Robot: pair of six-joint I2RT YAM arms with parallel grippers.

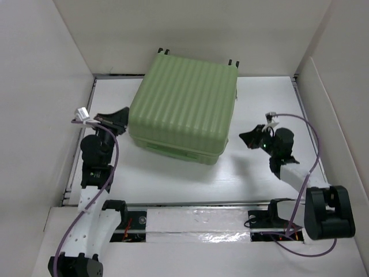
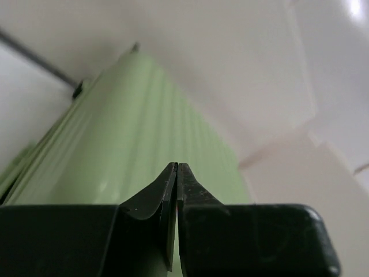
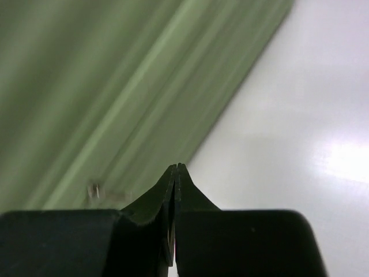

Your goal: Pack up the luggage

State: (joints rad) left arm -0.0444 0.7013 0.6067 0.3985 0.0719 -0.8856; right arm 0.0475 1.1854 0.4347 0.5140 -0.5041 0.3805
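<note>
The luggage (image 1: 183, 107) is a large light-green ribbed hard-shell suitcase lying closed and flat in the middle of the white table, small black wheels at its far edge. My left gripper (image 1: 122, 113) is shut and empty, just left of the suitcase's left side; the left wrist view shows the green shell (image 2: 132, 144) close ahead beyond my gripper (image 2: 177, 165). My right gripper (image 1: 243, 137) is shut and empty, a short way right of the suitcase's near right corner; the right wrist view shows the ribbed side (image 3: 115, 92) beyond my gripper (image 3: 176, 166).
White walls (image 1: 40, 86) box in the table on the left, back and right. A taped white ledge (image 1: 196, 222) runs along the near edge between the two arm bases. Purple cables (image 1: 311, 167) hang from both arms.
</note>
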